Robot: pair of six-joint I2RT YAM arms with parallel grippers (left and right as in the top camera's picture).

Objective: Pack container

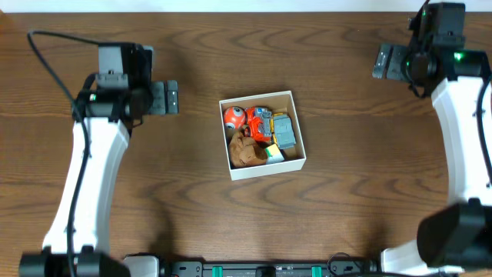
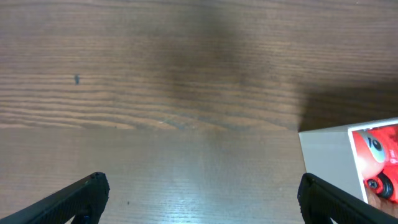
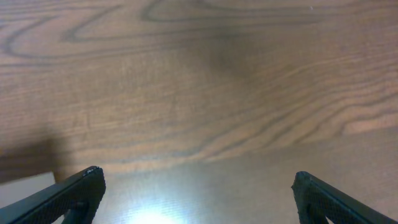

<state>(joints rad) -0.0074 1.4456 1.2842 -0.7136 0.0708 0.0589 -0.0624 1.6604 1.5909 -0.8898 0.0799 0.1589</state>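
Observation:
The container (image 1: pixel 296 123), a small square white cardboard box, sits at the table's middle in the overhead view. Inside lie an orange ball toy (image 1: pixel 234 116), a red toy (image 1: pixel 258 123), a grey toy (image 1: pixel 284 131), a brown plush (image 1: pixel 245 151) and a yellow-green piece (image 1: pixel 273 152). My left gripper (image 1: pixel 174 98) is open and empty, left of the box. Its wrist view (image 2: pixel 202 190) shows bare wood and the box's corner (image 2: pixel 323 152) at the right. My right gripper (image 1: pixel 378 60) is open and empty at the far right, over bare wood in its wrist view (image 3: pixel 198 186).
The dark wooden table (image 1: pixel 192 192) surrounds the box on all sides. A pale patch (image 3: pixel 28 186) shows at the lower left of the right wrist view. The arm bases stand at the front edge.

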